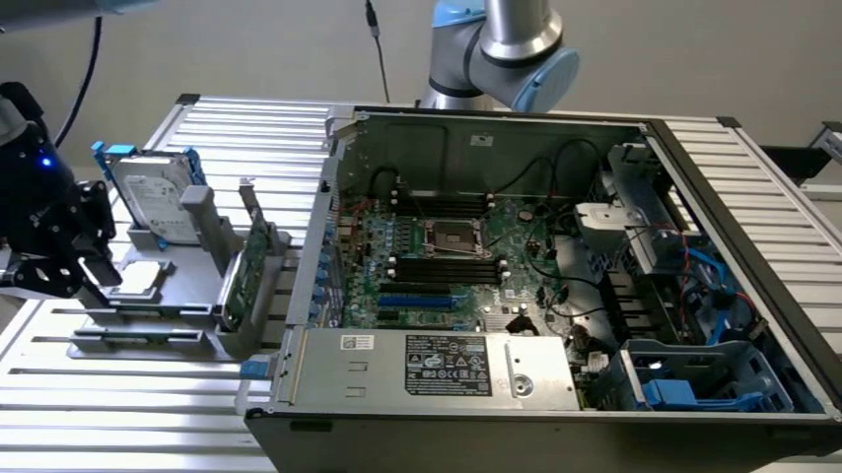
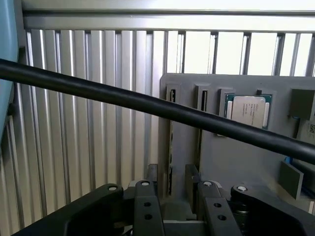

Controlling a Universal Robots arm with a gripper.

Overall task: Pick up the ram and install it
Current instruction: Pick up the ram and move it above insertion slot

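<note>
Gripper [image 2: 172, 186] is part open and empty, and it hangs over the grey parts holder [image 2: 231, 162]. In the exterior view the gripper [image 1: 79, 281] is at the far left. From the wrist camera, the fingers [image 2: 153, 179] sit either side of a long narrow slot. The thin dark strip in it looks like the ram [image 2: 171, 142] standing on edge (colour and chips aren't readable, so that's my call). No contact yet, as far as I can tell.

Step in hand, as I read it, is the pick. To do it well:
- Square the jaws to the stick so the pads land on its flat faces, not a corner.
- Centre the grip along its length, else it tips on the lift.
- Go straight down and straight up, because side load would jam it in the slot.
- Mind the black cable [image 2: 147, 104] crossing the wrist camera. It could snag the holder.

A second slot [image 2: 202, 118] lies just beside the first, then the CPU [image 2: 247, 110]. The hard drive [image 1: 152, 202] and expansion card [image 1: 250, 271] stand on the same holder. The open PC case [image 1: 460, 148] is well apart, toward the exterior view's right, with black memory slots [image 1: 448, 268] on its board.
</note>
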